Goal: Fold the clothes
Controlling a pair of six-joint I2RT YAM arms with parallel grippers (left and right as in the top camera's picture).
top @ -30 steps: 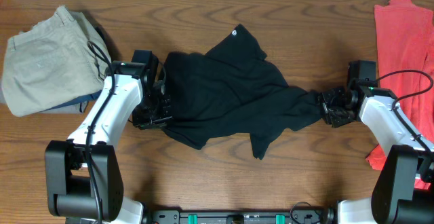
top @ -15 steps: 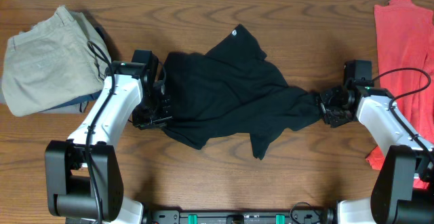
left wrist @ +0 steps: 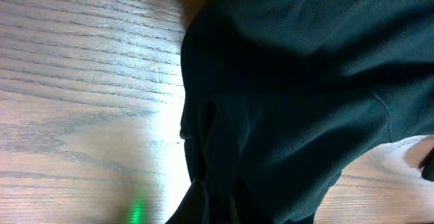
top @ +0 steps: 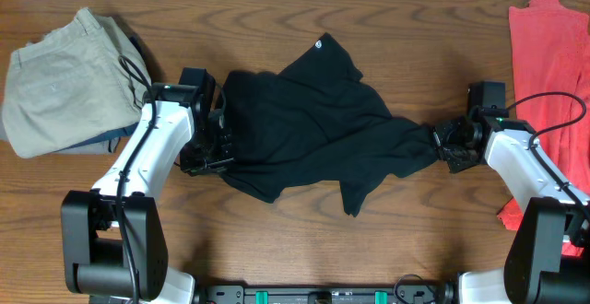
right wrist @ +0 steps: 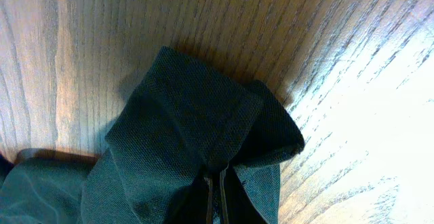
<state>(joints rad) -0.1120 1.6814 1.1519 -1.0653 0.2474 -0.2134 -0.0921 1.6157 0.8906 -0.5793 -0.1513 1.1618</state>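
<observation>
Black shirt (top: pixel 313 124): crumpled mid-table (top: pixel 277 18); left edge clamped in left gripper (top: pixel 217 147), sleeve end pinched in right gripper (top: pixel 442 146). Khaki trousers (top: pixel 64 78) far left; coral-red garment (top: pixel 548 55) far right.

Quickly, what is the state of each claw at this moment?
Left claw: closed, pinching the edge of the black shirt.
Right claw: closed on the far end of the black shirt.

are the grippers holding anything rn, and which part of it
Both hold the black shirt: the left gripper pinches its left edge, and the right gripper pinches its bunched right end.
</observation>
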